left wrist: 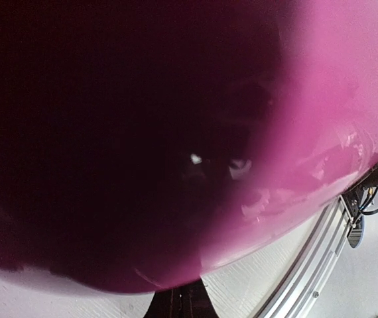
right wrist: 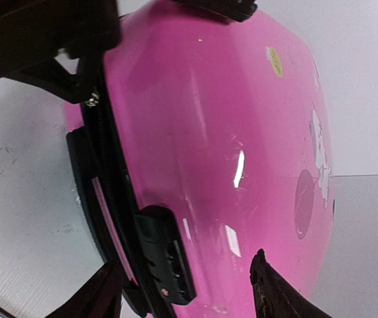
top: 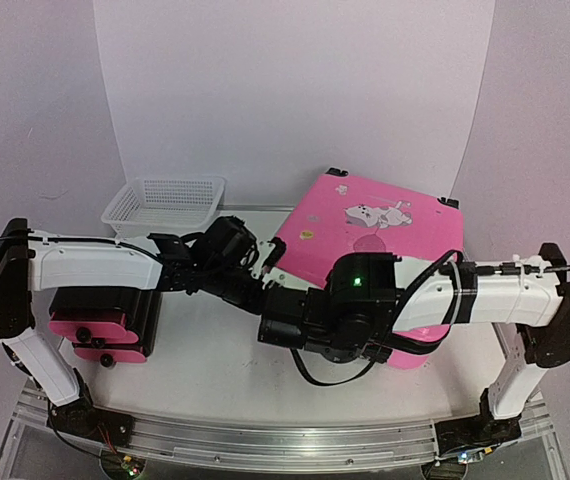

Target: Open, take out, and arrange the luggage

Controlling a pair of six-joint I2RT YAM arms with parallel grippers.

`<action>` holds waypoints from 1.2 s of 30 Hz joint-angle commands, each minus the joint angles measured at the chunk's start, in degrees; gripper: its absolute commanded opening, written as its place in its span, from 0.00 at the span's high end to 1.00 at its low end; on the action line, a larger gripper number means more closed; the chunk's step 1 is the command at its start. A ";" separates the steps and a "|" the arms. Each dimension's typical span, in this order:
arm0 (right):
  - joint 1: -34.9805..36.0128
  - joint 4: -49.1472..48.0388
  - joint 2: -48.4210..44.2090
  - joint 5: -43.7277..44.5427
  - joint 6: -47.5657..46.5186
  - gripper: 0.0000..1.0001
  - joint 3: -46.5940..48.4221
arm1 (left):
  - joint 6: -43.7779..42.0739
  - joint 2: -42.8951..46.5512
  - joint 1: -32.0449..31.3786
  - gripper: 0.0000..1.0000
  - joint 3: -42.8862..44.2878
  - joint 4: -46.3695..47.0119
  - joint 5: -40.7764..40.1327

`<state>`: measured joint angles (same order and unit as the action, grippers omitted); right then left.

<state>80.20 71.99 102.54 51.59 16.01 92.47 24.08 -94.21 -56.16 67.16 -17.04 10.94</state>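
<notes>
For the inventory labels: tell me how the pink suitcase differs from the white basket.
The pink suitcase is glossy and solid-shelled; the white basket is open mesh. The suitcase is much larger than the basket. The suitcase carries cartoon stickers; the basket is plain.

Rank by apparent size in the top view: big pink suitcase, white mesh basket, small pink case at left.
Largest: big pink suitcase.
Then white mesh basket and small pink case, too alike to rank; left arm partly covers it.
</notes>
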 commanded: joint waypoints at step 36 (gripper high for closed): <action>-5.18 14.02 14.00 25.69 18.67 0.50 -4.16 | 5.46 6.32 7.29 1.00 -5.71 14.65 10.02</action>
<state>77.60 81.52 120.38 79.61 31.16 93.14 29.04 -93.27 -50.04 61.73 -8.82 21.08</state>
